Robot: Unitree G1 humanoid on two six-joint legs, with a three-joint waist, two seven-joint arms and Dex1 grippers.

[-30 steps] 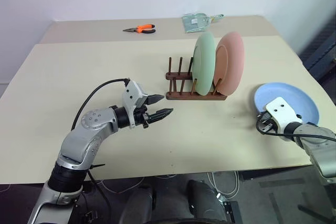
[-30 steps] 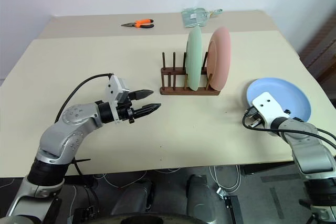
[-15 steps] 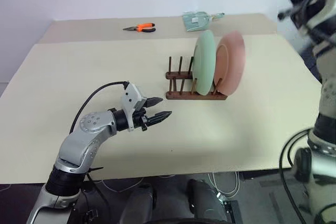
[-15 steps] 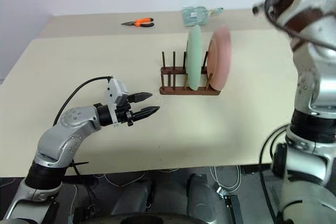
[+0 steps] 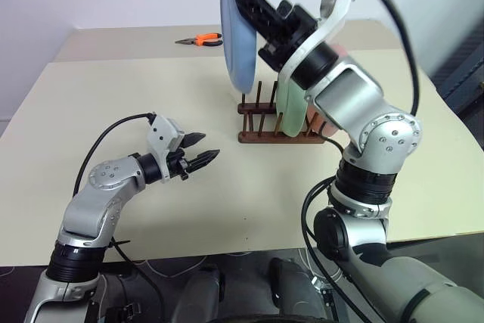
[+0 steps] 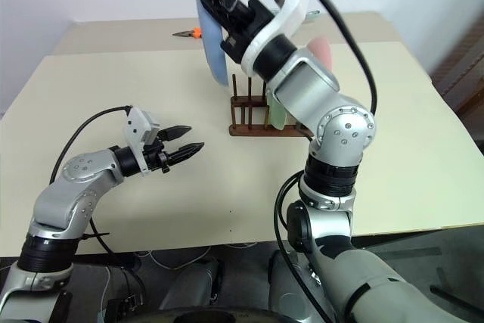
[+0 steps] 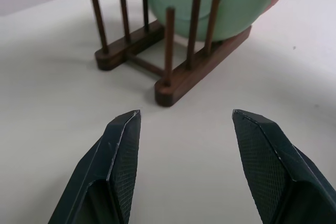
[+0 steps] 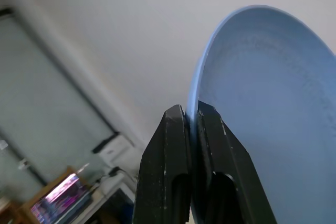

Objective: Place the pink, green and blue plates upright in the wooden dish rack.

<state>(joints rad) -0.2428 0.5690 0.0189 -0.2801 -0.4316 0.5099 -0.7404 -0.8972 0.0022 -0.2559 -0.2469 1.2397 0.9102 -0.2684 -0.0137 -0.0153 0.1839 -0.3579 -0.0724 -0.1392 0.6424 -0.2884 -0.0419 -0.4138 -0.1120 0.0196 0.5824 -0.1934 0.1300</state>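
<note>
From the head camera I've got the right gripper pinching the matte blue plate by its rim, holding it on edge high above the dark wooden rack. The green plate already stands between the thin pegs, with the pink plate behind it, mostly blocked by my right arm. The left gripper hovers over bare tan table, fingers spread with nothing in them. Orange pliers lie near the far edge.

Left wrist cam: textured black fingers apart, free pegs facing me, green plate behind them.

Right wrist cam: fingers clamped on the blue rim.
</note>
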